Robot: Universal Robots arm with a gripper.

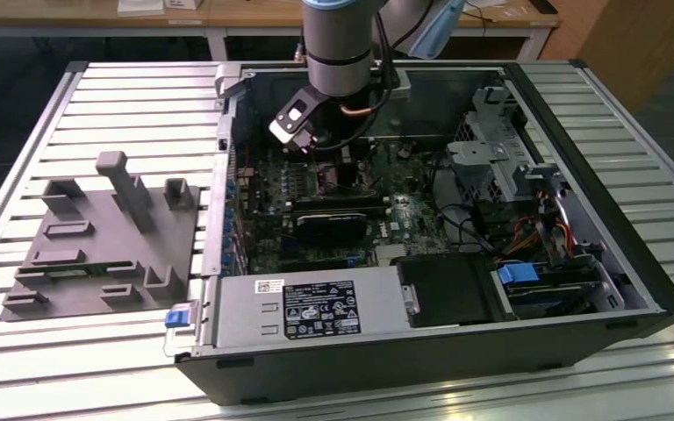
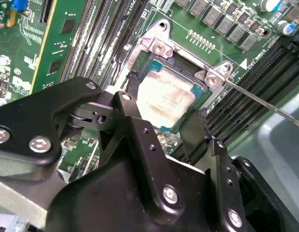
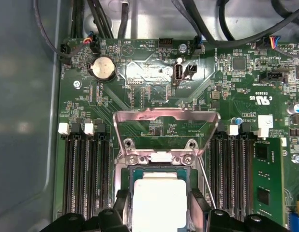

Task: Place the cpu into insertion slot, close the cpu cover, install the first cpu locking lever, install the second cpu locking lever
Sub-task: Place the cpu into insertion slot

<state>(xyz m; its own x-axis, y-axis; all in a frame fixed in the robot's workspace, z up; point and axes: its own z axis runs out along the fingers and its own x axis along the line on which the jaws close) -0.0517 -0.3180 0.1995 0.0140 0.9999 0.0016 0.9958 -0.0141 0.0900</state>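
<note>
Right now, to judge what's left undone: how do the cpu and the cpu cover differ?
The cpu is a solid dull-silver plate; the cpu cover is an open frame with a large window. The cpu lies flat in the insertion slot; the cpu cover stands swung open beyond it. The cpu cover is wider than the cpu. Both are silvery metal and roughly square.

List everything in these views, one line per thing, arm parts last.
cpu: one, silver-grey, in the insertion slot
insertion slot: one, black-and-metal rim, on the motherboard
cpu cover: one, silvery, raised open beside the slot
motherboard: one, green, inside the case
case: one, black, on the table
power supply: one, grey, in the case
fixture block: one, grey, on the table, exterior view's left
table: one, silvery, slatted
arm: one, grey, reaching into the case
gripper: one, black, open over the cpu
</note>
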